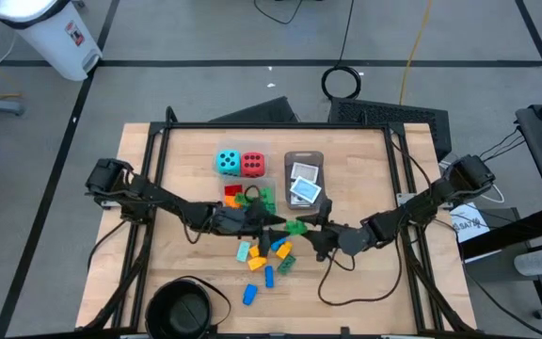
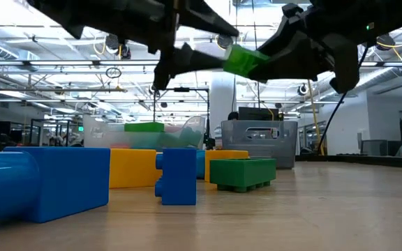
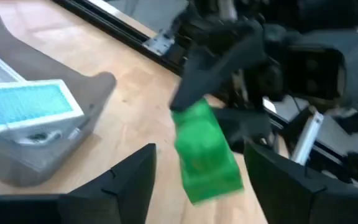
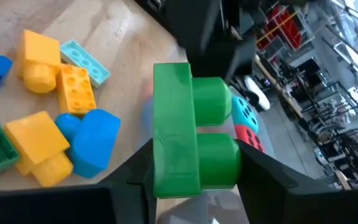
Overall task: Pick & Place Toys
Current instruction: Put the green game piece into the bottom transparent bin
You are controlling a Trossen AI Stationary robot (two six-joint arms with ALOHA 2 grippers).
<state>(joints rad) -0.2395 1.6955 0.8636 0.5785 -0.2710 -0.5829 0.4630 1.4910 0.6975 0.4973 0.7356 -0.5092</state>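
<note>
The sorting is sitting partway through. In the high view some bricks, red, orange and green, are already lying in the clear tub (image 1: 248,196) just beyond the left pincer (image 1: 273,224), and the white printed cards (image 1: 305,183) are resting in the grey tray (image 1: 304,158) beyond the right pincer (image 1: 301,229). A scatter of loose bricks (image 1: 263,261), blue, yellow, orange and green, is waiting on the tabletop (image 1: 365,169) on the near side of both pincers, towards the round black bowl (image 1: 182,311), so a fair share of the work appears to be left. The teal die (image 1: 227,162) and the red die (image 1: 252,165) are standing side by side, touching, well beyond the left pincer and past the tub.

The right pincer is holding a green brick (image 4: 188,140) raised off the tabletop, its two fingers (image 4: 272,180) pressing on either side of the brick, whose round studs are pointing sideways, towards one of the fingers. The left pincer is facing it from the other side, close in, with its fingers (image 3: 129,180) standing apart and nothing between them; the green brick is hanging just ahead of its gap. The two pincers are meeting over the middle of the tabletop, just beside the tub and tray.
</note>
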